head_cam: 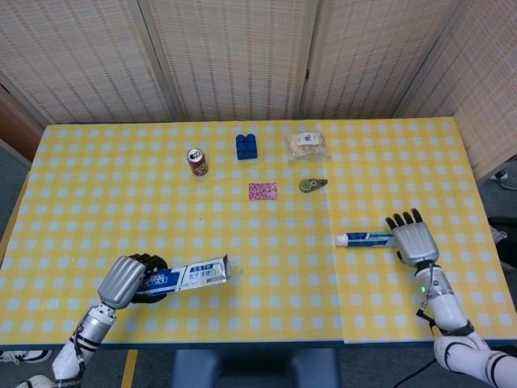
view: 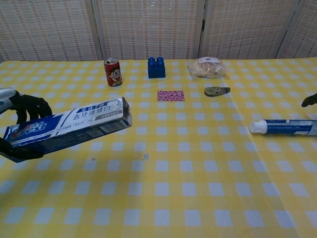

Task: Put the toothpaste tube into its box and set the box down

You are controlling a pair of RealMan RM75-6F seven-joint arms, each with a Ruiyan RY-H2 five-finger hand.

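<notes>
My left hand (head_cam: 125, 280) grips the blue and white toothpaste box (head_cam: 186, 276) by its left end at the front left. The box (view: 69, 129) is held above the table, lying lengthwise with its open end toward the right. The toothpaste tube (head_cam: 369, 238) lies flat on the table at the right, cap pointing left. My right hand (head_cam: 412, 238) hovers at the tube's right end with its fingers spread, holding nothing. In the chest view the tube (view: 285, 127) shows at the right edge, and only a dark fingertip of the right hand (view: 309, 101) is visible.
Toward the back of the yellow checked table (head_cam: 242, 315) stand a red drink can (head_cam: 197, 162) and a blue block (head_cam: 246, 146). A wrapped snack (head_cam: 308, 144), a small tape roller (head_cam: 311, 185) and a pink patterned card (head_cam: 262, 191) lie near them.
</notes>
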